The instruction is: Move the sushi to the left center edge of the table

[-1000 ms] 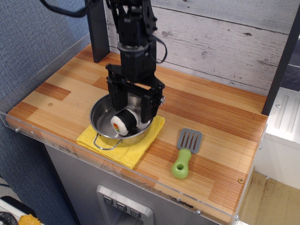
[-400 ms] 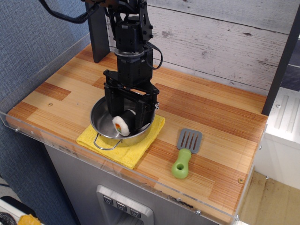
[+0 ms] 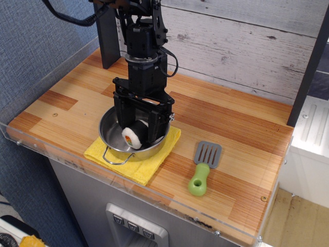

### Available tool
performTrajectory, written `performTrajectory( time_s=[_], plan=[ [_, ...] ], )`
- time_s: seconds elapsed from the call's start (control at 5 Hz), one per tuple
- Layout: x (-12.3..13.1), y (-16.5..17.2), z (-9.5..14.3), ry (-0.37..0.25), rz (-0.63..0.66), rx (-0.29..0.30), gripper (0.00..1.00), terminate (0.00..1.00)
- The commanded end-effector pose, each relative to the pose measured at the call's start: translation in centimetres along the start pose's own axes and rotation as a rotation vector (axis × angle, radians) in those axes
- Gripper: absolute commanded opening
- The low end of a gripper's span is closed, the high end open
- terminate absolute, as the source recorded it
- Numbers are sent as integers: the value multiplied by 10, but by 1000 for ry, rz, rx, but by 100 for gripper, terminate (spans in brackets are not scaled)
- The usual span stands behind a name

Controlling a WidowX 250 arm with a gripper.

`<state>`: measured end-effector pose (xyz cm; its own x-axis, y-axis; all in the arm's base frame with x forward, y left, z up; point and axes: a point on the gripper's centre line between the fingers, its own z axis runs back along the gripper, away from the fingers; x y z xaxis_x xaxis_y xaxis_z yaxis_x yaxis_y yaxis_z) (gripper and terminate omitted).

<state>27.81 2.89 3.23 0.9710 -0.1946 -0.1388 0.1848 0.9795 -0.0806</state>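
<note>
The sushi is a small roll with a black wrap and a white face with an orange and green centre. It lies inside the steel pot at the front left of the wooden table. My black gripper reaches straight down into the pot. Its jaws stand open on either side of the sushi, close against it, and the right finger hides the roll's far side. I see no squeeze on the roll.
The pot stands on a yellow cloth near the front edge. A spatula with a grey blade and green handle lies to the right. A clear acrylic rim lines the table's left and front edges. A dark post stands at the back left.
The gripper has shifted a little left and lower into the pot around the sushi. The sushi has barely moved. Nothing else has changed.
</note>
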Motion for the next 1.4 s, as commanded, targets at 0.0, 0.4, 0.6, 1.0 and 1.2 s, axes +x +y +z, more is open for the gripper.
performTrajectory(
  time_s=[0.0, 0.4, 0.6, 1.0, 1.2],
  plan=[
    [-2, 9, 7, -16, 7, -1, 100, 0],
    [-5, 17, -1, 3, 34, -8, 100, 0],
    [-5, 17, -2, 0, 42, -1, 0, 0],
    [-8, -1, 28, -84, 41, 68, 0, 0],
    [-20, -18, 63, -220, 75, 120, 0, 0]
  ],
)
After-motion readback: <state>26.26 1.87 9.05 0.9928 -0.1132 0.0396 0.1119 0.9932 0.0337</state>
